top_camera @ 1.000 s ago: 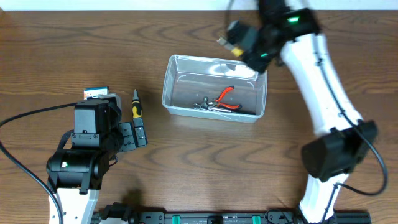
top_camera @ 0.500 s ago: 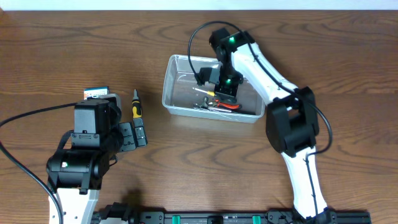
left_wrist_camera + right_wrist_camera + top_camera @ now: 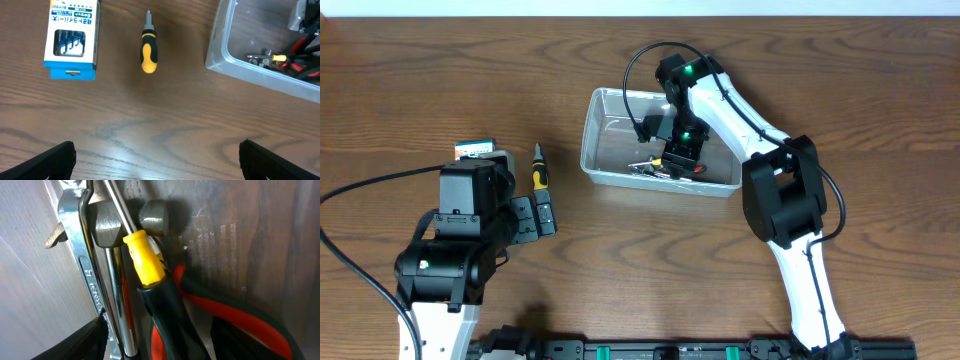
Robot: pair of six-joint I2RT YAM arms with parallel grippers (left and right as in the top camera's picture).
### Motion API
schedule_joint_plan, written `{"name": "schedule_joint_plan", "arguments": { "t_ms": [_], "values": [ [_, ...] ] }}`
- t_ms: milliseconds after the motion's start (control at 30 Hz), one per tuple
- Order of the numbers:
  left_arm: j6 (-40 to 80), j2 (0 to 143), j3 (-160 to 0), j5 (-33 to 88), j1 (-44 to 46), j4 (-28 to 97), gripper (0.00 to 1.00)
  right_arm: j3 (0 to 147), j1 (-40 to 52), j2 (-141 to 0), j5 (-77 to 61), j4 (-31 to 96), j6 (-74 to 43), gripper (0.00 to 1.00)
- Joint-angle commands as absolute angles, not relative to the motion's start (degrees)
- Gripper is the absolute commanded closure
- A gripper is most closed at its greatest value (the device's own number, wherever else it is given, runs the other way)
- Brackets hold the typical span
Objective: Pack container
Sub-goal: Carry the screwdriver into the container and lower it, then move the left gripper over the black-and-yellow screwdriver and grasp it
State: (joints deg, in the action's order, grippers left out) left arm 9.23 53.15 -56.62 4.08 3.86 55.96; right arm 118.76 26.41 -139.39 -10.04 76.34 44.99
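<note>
The clear plastic container (image 3: 590, 132) stands at the table's middle; its corner shows in the left wrist view (image 3: 220, 55). My right gripper (image 3: 678, 158) is down inside it, jaws open. Between the spread fingers (image 3: 80, 340) lies a yellow-and-black screwdriver (image 3: 145, 265), on top of red-handled pliers (image 3: 225, 310) and a silver wrench (image 3: 85, 270); neither finger presses on it. A second yellow-and-black screwdriver (image 3: 538, 168) lies on the table left of the container (image 3: 148, 50). My left gripper (image 3: 160, 160) hovers open over bare wood near it, holding nothing.
A small blue-and-white box (image 3: 473, 149) of bits lies left of the loose screwdriver (image 3: 70, 37). The right arm's white links (image 3: 740, 110) reach over the container's right end. A black cable (image 3: 360, 185) trails across the left side of the table.
The right arm swung from the back right down into the container, carrying a yellow-tipped tool. Its jaws have since spread apart over the pile. The left arm has not moved.
</note>
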Motion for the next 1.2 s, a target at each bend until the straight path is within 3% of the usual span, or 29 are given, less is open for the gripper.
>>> {"name": "schedule_joint_plan", "arguments": {
  "t_ms": [0, 200, 233, 267, 500, 767, 1167],
  "values": [
    [9.39, 53.1, -57.76, 3.4, 3.95, 56.12, 0.02, 119.52, 25.74, -131.41, -9.85, 75.68, 43.53, 0.32],
    [6.55, 53.1, -58.0, 3.36, 3.95, 56.36, 0.02, 122.72, 22.83, -117.21, -7.51, 74.04, 40.21, 0.3],
    [6.81, 53.17, -58.35, 3.33, 3.95, 56.86, 0.02, 123.02, 21.5, -114.43, -7.42, 73.17, 38.61, 0.07],
    [7.6, 53.45, -59.11, 3.33, 3.95, 57.67, 0.02, 123.02, 20.18, -112.4, -7.25, 72.18, 36.86, 0.01],
    [11.33, 65.21, -76.14, 1.21, 3.92, 67.96, 0.02, 123.02, 2.72, -103.46, -8.67, 69.89, 16.95, 0.01],
    [7.9, 84.97, -88.42, 1.23, 3.27, 70.61, 0.02, 122.98, -14.61, -105.3, -9.5, 75.9, 14.06, 0.01],
    [6.74, 106.85, -88.36, 1.23, 1.54, 65.34, 0.02, 122.93, -21.34, -106.08, -9.5, 76.09, 13.74, 0.01]
  ]
}}
